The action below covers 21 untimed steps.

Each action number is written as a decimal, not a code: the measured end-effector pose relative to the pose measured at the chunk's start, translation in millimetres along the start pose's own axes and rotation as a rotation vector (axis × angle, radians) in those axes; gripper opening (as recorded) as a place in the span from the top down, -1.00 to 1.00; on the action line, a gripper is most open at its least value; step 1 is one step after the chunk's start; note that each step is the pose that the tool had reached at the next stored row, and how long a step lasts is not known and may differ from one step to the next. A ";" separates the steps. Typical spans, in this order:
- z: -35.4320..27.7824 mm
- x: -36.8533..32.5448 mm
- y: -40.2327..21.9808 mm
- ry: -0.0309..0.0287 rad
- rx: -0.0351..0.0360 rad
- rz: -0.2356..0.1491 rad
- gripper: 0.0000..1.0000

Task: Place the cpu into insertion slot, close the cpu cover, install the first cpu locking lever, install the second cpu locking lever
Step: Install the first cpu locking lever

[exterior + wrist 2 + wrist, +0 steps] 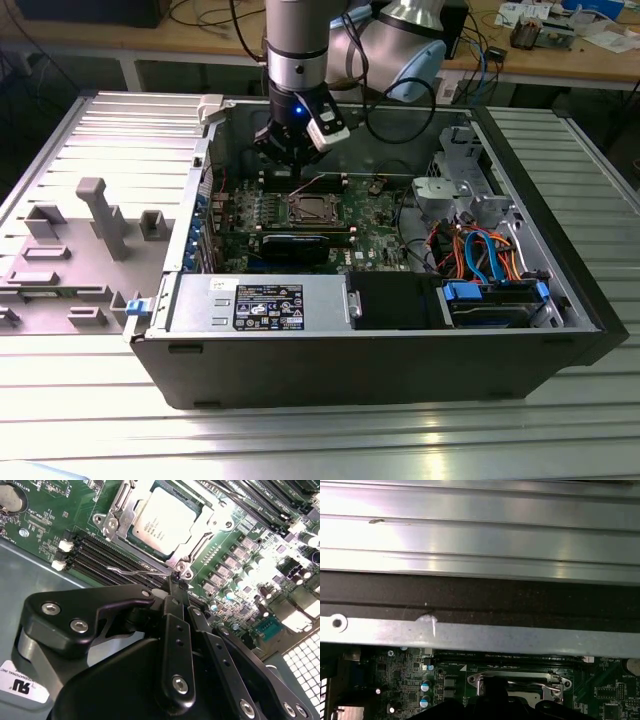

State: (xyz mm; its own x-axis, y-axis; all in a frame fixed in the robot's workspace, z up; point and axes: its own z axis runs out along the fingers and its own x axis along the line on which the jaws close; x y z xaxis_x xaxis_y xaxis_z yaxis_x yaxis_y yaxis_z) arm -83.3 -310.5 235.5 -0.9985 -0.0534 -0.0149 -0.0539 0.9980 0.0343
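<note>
Within the computer case [350, 370], the cpu [157, 520] sits in the insertion slot [310, 208], with the cpu cover [212, 522] lying flat around it. The gripper [179, 587] is pinched narrow just beside the slot's corner, next to a thin wire locking lever [142, 572]; I cannot tell whether they touch

A robotics or electronics lab: an opened desktop computer case [380, 350] lies on a ribbed aluminium table [300, 440] under a robot arm [296, 40], grey fixture blocks [100, 215] stand beside it, and a wooden workbench [120, 40] behind carries tangled cables [487, 55]
</note>
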 end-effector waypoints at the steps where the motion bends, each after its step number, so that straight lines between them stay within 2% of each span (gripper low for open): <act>1: 2.7 0.0 -0.1 -0.0001 -0.0001 0.000 0.79; 5: 6.0 0.1 -0.5 0.0013 0.0064 -0.021 0.79; 12: 9.8 -0.4 -2.8 0.0013 0.0076 -0.023 0.79; 21: 15.2 -2.4 -3.2 0.0023 0.0147 -0.040 0.79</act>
State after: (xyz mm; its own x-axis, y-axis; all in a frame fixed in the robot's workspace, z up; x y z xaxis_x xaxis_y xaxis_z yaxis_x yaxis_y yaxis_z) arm -80.5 -312.9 220.3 -0.9956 -0.0930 -0.0137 -0.0932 0.9955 0.0190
